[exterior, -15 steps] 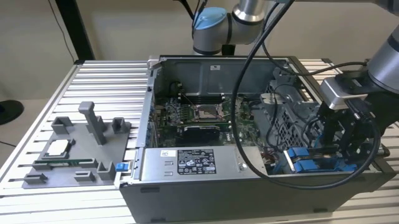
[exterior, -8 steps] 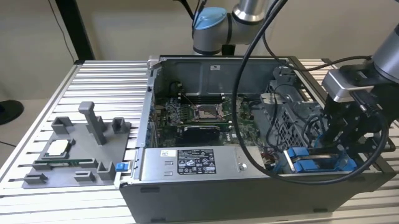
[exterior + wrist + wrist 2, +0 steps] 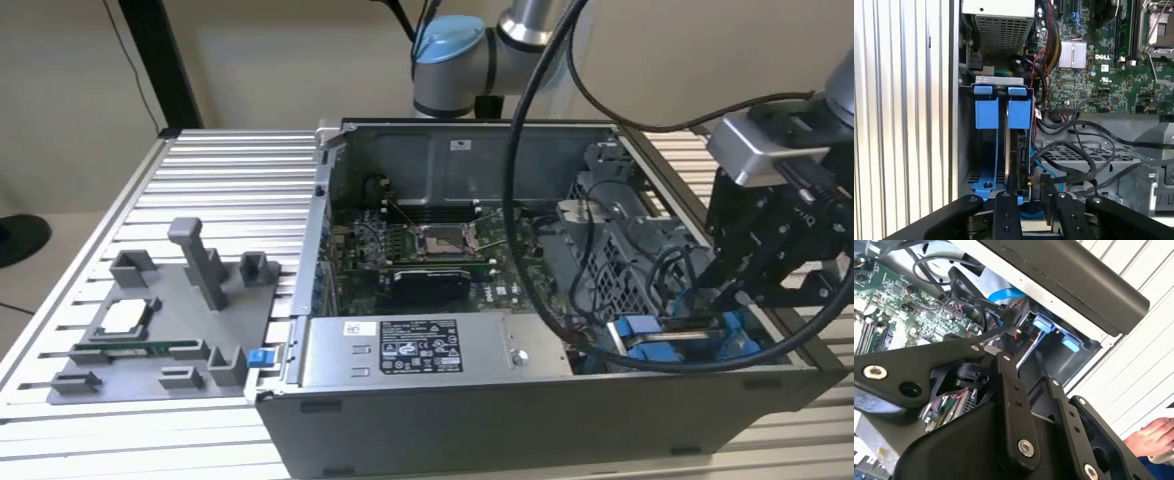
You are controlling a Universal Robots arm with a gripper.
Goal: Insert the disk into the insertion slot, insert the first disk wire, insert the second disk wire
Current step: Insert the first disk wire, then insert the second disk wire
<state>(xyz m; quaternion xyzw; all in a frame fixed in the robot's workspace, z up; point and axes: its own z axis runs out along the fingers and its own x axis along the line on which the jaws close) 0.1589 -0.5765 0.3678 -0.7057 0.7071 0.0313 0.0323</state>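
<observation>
An open computer case (image 3: 534, 420) stands on the ribbed metal surface (image 3: 227, 190), toward the exterior view's right. A grey plastic tray (image 3: 147, 340) lies beside it, near the surface's edge on the exterior view's left. The arm reaches down into the case's near corner on the exterior view's right. There the insertion slot (image 3: 974, 175) sits just inside the case wall, close to the labelled power-supply box (image 3: 414, 350). In the first wrist view two blue tabs (image 3: 986, 114) stand side by side at the slot's mouth. The disk (image 3: 1020, 150) appears edge-on inside the slot, a dark narrow strip below one tab with blue plastic alongside it. The end effector (image 3: 1029, 184) hangs right at the disk's exposed end, among black cables (image 3: 1079, 167) that loop over a grey perforated cage. A small connector shows at its tip, but the end effector is apart, not clamped on it. Beyond the slot lies the green circuit board (image 3: 1089, 85). In the second wrist view a person's hand (image 3: 1154, 437) rests on the surface just outside the case.
</observation>
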